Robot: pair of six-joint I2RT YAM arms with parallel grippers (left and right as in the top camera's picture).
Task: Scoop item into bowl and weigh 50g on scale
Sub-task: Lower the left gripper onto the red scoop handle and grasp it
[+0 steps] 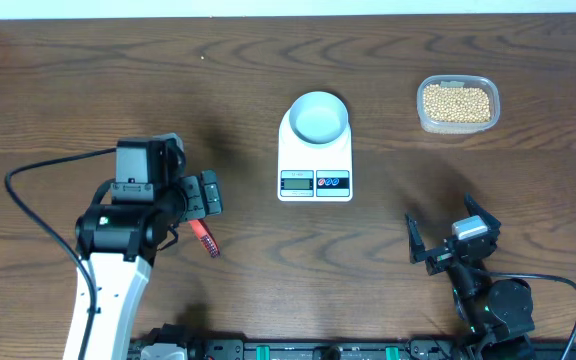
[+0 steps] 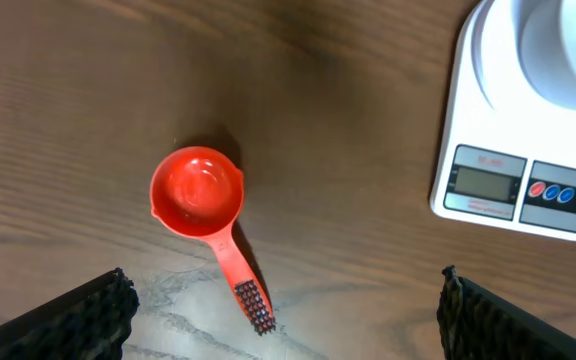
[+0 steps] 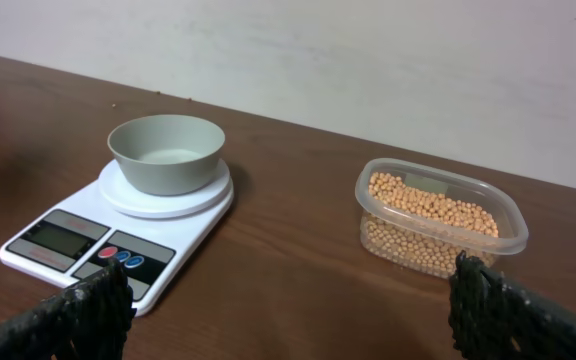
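While the left arm moves and the right hangs idle over the dark brown wooden tabletop (image 1: 88,80), the holdings stand thus.

Item one: flat white digital kitchen scale (image 1: 315,155), mid-tabletop, nearer the far edge, display turned to the near edge; reading too small to tell.

Item two: small round pale bluish-white bowl (image 1: 320,117), seated on the scale's platform, apparently empty.

Item three: clear rounded-rectangular plastic tub (image 1: 457,104), toward the far right corner, holding the small round tan-yellow beans (image 3: 433,215); none seen outside it.

Item four: small red plastic measuring scoop (image 2: 200,190), cup up, left of the scale toward the near edge, ridged handle end pointing nearward.

Item five: left gripper (image 2: 288,320), fingers spread wide, holding nothing, over the scoop.

Item six: right gripper (image 1: 446,228), likewise spread and empty, by the near right corner, facing scale and tub.

Handling note, by judgement: the scoop wants taking first. Lower the left gripper straight, turn it so the fingers cross the handle squarely, clamp the ridged end rather than the cup, and lift level with the cup upright.
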